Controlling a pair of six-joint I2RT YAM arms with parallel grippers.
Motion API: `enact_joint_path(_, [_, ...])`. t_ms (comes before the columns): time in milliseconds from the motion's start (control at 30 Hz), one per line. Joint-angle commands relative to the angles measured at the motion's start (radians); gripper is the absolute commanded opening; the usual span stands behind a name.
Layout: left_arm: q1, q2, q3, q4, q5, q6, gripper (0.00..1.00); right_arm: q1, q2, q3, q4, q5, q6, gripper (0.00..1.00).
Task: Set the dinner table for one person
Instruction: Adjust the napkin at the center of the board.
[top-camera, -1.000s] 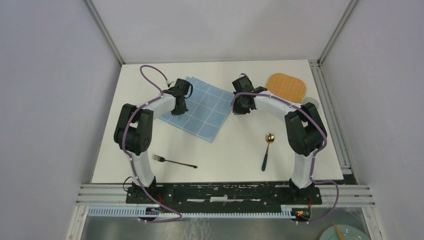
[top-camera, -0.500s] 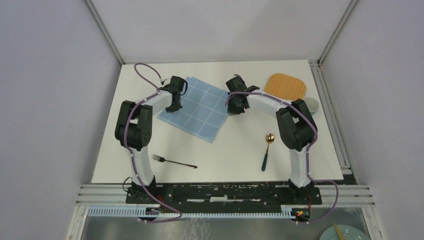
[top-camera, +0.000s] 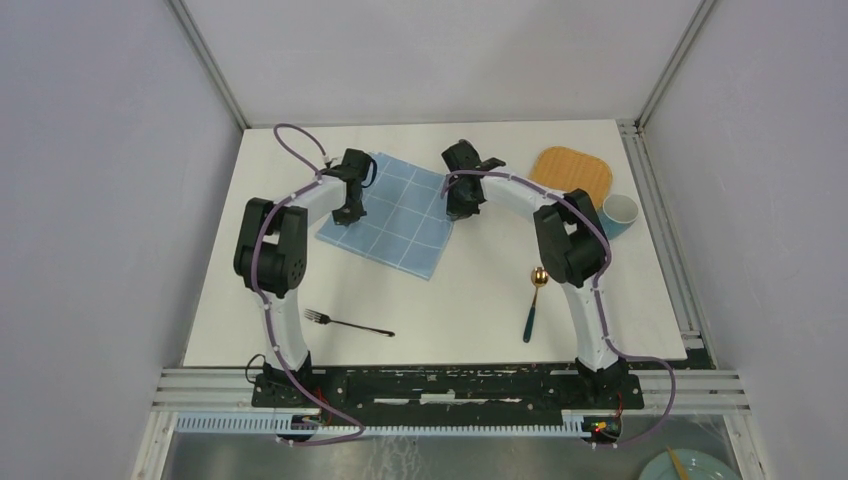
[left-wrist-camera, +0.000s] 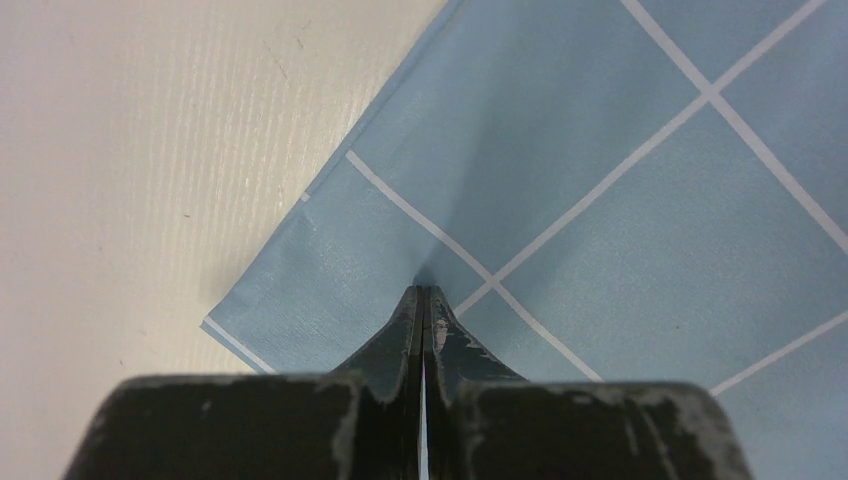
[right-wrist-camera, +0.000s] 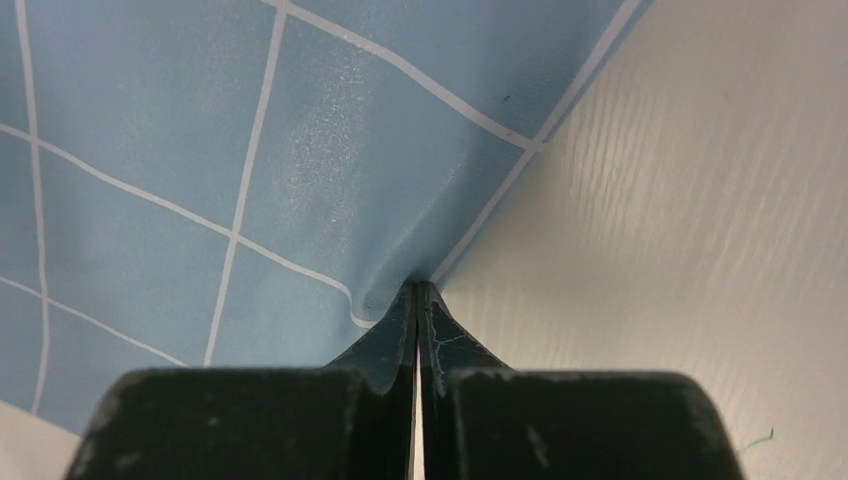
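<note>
The white dinner table lies directly beneath both sets of jaws. Flat on it, between them, is the blue checked cloth. The left gripper is shut and resting on the cloth near the left corner, the fabric flat at its tips. The right gripper is shut and pushes against the cloth's right edge. A fork lies well behind the left jaws, toward the bases. A spoon lies behind the right jaws. To the right of the right jaws sit a wooden board and a cup.
</note>
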Motion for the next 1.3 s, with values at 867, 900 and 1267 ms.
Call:
enact_joint_path(867, [-0.189,-0.222,-0.034,-0.132,0.098,-0.058,0.02,-0.009,-0.394,-0.322,0.139,-0.022,-0.016,0.23])
enact_joint_path(900, [-0.189,-0.228,-0.032,-0.133,0.091,-0.056,0.02,-0.009,-0.426,-0.362,0.157,-0.038,-0.013,0.27])
enact_joint_path(1267, [-0.145,-0.262,-0.061,-0.094,0.100,-0.056,0.02,-0.010,-0.481,-0.537,0.281,-0.159,0.072,0.36])
